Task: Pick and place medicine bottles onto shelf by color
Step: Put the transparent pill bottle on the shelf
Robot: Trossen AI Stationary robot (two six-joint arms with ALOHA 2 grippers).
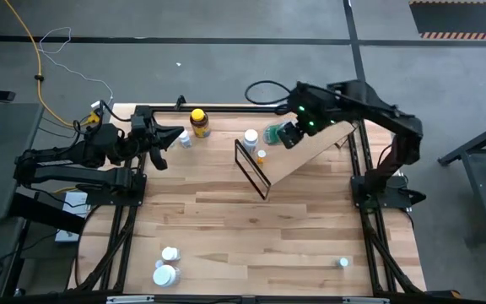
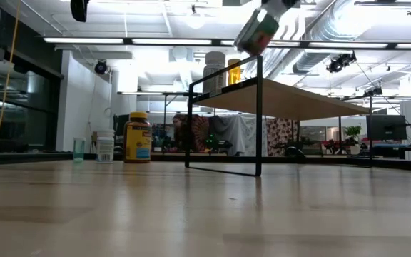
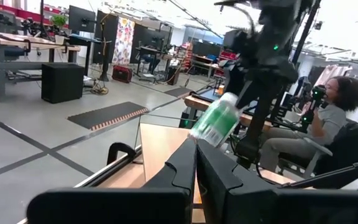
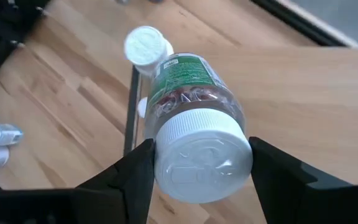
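Right claw (image 4: 197, 171) pinches green-label bottle (image 4: 188, 93) at cap, over shelf (image 1: 310, 148). Light, rigid, slick plastic; cap grip likely swings. Left claw (image 1: 171, 139) pressed together, idle.

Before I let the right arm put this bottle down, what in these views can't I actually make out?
- Green-label bottle: right wrist view; label print blurred, and the bottle hides the shelf spot beneath it.
- Right tool: low view; cut off by the top edge.
- Small white bottle: high view; too small to identify.
- Left tool: left wrist view; its shut fingers block the near tabletop.
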